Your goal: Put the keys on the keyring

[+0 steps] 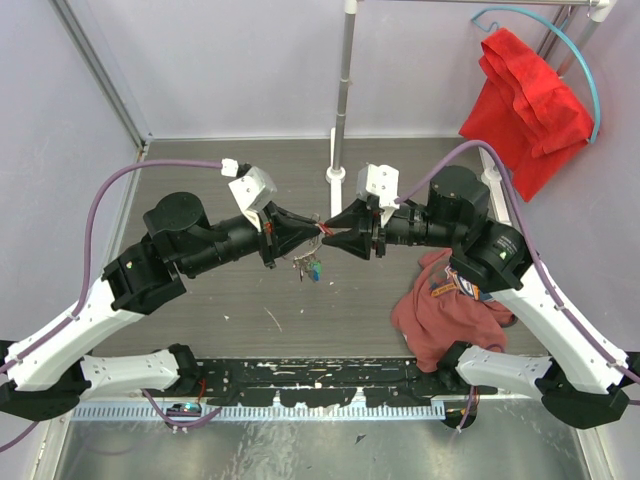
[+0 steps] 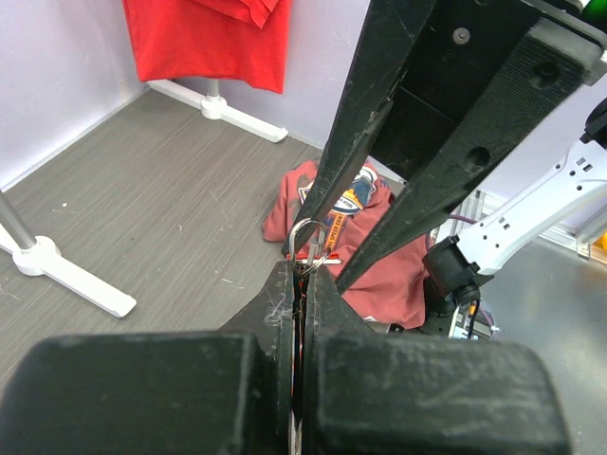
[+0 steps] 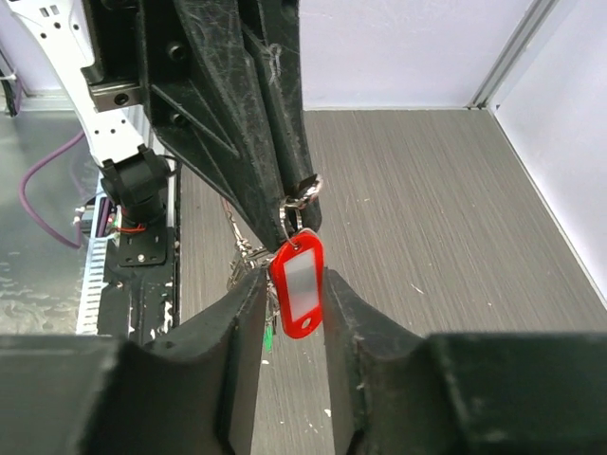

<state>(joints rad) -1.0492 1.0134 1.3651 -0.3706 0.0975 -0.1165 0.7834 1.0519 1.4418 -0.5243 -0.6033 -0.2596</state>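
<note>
The jaws of the left gripper [image 2: 303,272] are pressed tight together, pinching the keyring [image 2: 308,237], whose silver loop pokes out just past the fingertips. That grip seems chosen to hold the ring steady in the air and leave part of the wire free for threading.

A red tag [image 3: 298,296] hangs from the ring, right between the jaws of the right gripper [image 3: 295,273]. These stand apart on either side of the tag with very little room to spare. Whether the pads already press it cannot be told. From that framing, the right arm appears to be taking hold of the tagged key to work it along the wire while the left acts as a clamp.

Below the meeting point more of the keys [image 1: 312,268], green and blue showing, dangle in a small bunch above the table [image 1: 220,300], apparently hanging from the ring. The two arms meet nose to nose over mid-table, which gives each wrist camera a close look at the ring.

To the right a maroon garment [image 1: 440,310] lies crumpled on the table, apart from the work. A red cloth [image 1: 525,100] hangs at the far right corner.
</note>
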